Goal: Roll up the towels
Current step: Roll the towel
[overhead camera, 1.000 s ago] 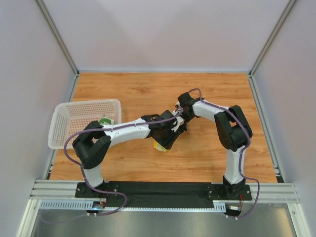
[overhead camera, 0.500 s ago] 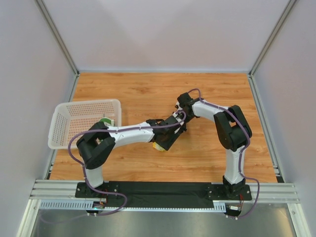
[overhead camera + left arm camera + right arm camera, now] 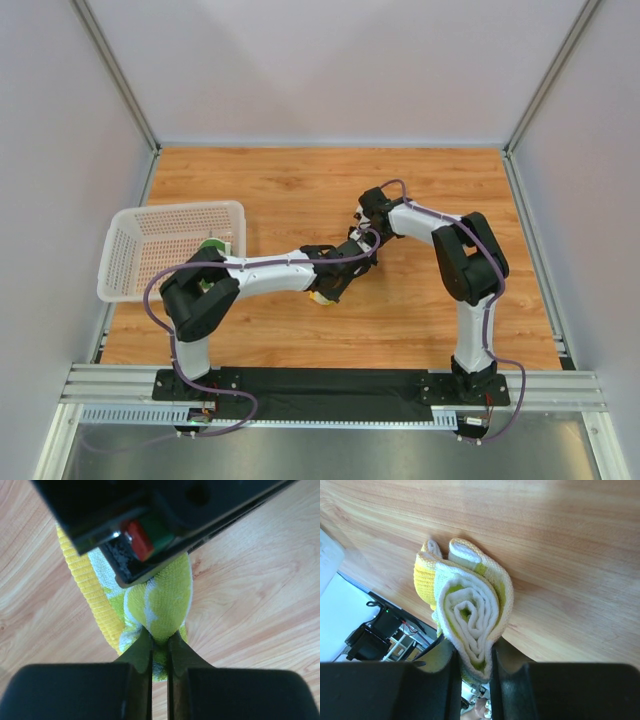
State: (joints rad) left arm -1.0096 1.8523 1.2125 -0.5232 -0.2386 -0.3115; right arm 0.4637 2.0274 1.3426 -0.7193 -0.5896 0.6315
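Observation:
The lime-yellow towel (image 3: 470, 615) is rolled into a spiral and sits at mid-table, held from two sides. My right gripper (image 3: 471, 660) is shut on one end of the roll, squeezing it flat. My left gripper (image 3: 160, 645) is shut on a fold of the same towel (image 3: 162, 600), facing the right gripper's black body. From above, both wrists meet over the towel (image 3: 322, 297), which shows only as a small yellow patch beneath them. The dark green towel (image 3: 213, 246) lies at the near right corner of the basket, partly hidden by my left arm.
A white mesh basket (image 3: 130, 225) stands at the left edge of the wooden table. Grey walls with metal frame posts enclose the table on three sides. My left forearm stretches across from the basket's corner to the middle.
My left gripper has shut on the lime-yellow towel; a second ago its jaws stood open. The left arm has reached in lower toward the roll. The right gripper has kept its grip.

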